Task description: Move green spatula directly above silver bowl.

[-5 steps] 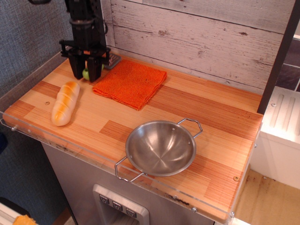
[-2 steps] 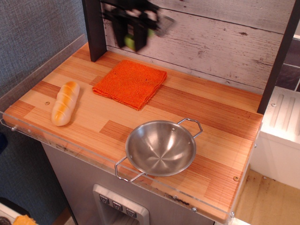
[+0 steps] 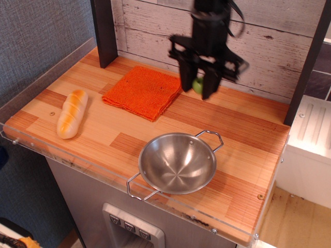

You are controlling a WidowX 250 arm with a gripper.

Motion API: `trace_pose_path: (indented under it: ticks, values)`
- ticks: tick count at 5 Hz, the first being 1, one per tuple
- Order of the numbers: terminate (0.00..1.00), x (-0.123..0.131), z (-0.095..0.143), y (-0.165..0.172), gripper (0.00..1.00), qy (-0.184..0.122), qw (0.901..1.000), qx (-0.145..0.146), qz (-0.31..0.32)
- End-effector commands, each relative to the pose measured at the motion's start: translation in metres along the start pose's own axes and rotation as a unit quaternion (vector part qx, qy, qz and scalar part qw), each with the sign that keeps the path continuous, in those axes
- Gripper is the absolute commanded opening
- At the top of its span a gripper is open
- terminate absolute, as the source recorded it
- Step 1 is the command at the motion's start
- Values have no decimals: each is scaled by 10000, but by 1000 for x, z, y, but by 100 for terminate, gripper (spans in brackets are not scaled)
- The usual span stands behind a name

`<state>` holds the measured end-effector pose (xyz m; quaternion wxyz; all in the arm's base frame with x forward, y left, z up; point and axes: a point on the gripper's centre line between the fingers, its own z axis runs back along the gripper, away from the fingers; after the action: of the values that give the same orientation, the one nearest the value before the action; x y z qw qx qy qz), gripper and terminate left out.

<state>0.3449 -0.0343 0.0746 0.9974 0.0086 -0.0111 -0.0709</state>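
Jaws: gripper (image 3: pixel 198 87) pinches green spatula (image 3: pixel 197 85) above the surface (image 3: pixel 248 134).
Silver bowl (image 3: pixel 177 163): at 6 o'clock, unobstructed.
Orange cloth (image 3: pixel 144 91): 9 o'clock.
Bread loaf (image 3: pixel 72 113): far 8 o'clock.

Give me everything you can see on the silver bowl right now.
The silver bowl is round, shiny metal, apparently stainless steel, with two thin wire loop handles, one at its upper right and one at its lower left. It sits upright and empty on the wooden counter, near the front edge. Small rivets show inside by the handles. Nothing else touches it; the end effector is behind it, nearer the wall.
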Motion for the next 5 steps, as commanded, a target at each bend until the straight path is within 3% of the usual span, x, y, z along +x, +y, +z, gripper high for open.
trace_pose_path:
  ticks: [1,3,4,5]
  values:
    - [0,-3,-32,-20,0,-247,9975,-83,650]
    - [0,1,-45,-20,0,-438,9968,-162,644]
    - [0,-2,-42,-17,100,-383,9979,-13,521]
    - [0,-3,-26,-6,100,-502,9971,166,544]
